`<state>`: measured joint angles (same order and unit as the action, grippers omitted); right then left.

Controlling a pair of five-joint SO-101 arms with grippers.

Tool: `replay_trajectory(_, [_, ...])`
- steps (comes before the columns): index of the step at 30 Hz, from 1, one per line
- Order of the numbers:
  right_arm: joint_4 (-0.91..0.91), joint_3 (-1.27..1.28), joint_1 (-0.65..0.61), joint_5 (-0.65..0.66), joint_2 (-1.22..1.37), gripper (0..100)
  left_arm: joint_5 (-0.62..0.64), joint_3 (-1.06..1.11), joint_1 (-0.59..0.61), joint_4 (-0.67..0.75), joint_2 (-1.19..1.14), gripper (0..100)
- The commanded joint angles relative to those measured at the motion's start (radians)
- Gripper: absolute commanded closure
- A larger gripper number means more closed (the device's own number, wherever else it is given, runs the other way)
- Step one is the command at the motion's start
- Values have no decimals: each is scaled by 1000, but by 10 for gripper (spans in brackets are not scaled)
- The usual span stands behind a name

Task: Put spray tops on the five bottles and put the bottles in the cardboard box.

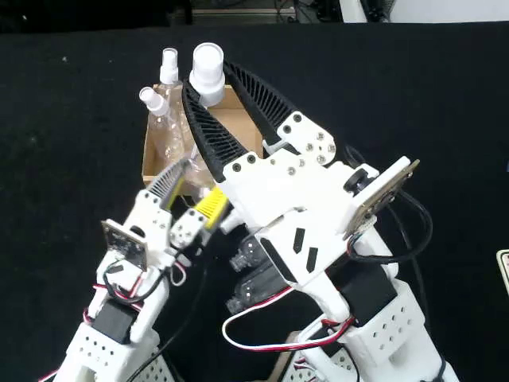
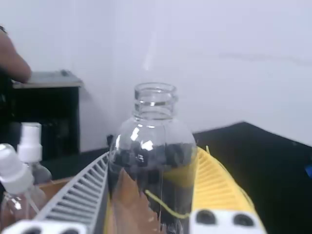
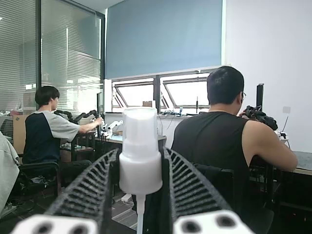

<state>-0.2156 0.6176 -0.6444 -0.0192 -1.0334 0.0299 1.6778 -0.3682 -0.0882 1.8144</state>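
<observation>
High view: your right gripper (image 1: 206, 84) clamps a spray top (image 1: 208, 62) at eleven o'clock, over the box (image 1: 148, 159). Your left gripper (image 2: 156, 163) grips an uncapped bottle (image 2: 155, 122). Two capped bottles (image 1: 169, 89) stand boxed; three, I judge, remain.

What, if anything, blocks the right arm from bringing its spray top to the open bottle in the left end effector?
Probably nothing: the bottle stands upright, neck bare, and the right end effector holds the spray top raised close by.
</observation>
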Motion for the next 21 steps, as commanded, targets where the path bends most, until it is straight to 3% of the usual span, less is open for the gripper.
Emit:
replay_trajectory(1, [35, -12, -14, 9, 8, 987, 12, 22, -76, -149, 12, 970])
replay_trajectory(4, [35, -12, -14, 9, 8, 987, 6, 22, -136, -178, 12, 970])
replay_trajectory(10, [35, -12, -14, 9, 8, 987, 5, 22, -139, -176, 12, 970])
replay_trajectory(17, [35, -15, -9, 15, 18, 985, 11, 22, 24, -75, 12, 970])
replay_trajectory(21, [31, -35, -9, 15, 54, 985, 11, 22, 44, -71, 12, 970])
